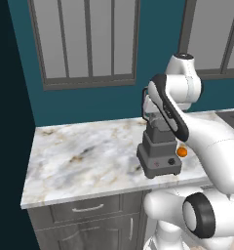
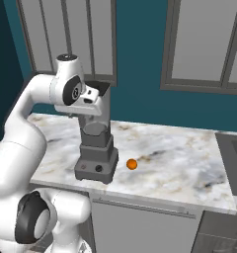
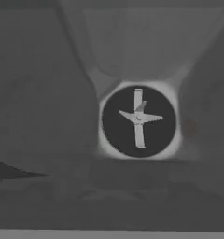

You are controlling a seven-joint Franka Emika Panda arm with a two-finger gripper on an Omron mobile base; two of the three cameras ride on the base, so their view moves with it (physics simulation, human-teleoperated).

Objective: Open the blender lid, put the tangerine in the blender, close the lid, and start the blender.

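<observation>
**Claw over the open blender; tangerine on the tabletop**

Blender (image 1: 158, 149): dark grey boxy base with a small front knob, standing on the marble tabletop (image 1: 85, 156) near its front edge. It sits right of centre in the left base view and left of centre in the right base view (image 2: 97, 148). The translucent grey pitcher rises from the base, its upper part largely covered by the arm in both base views. The hand view looks down inside the pitcher: a dark round floor with a pale four-armed blade (image 3: 138, 118) lies just right of the frame's centre, with the grey walls sloping in around it.

Tangerine (image 1: 182, 152): small, round, bright orange, resting on the tabletop just beside the blender base, apart from it. In the left base view it shows right of the base, against the arm; in the right base view (image 2: 132, 164) it lies near the frame's centre.

Claw (image 2: 101, 91): at the pitcher's top in the right base view, upper left of the frame. Jaws spread wide, holding nothing.

Lid: cannot be made out.

Surroundings: teal wall, grey-framed windows, grey cabinet drawers below the tabletop.
</observation>
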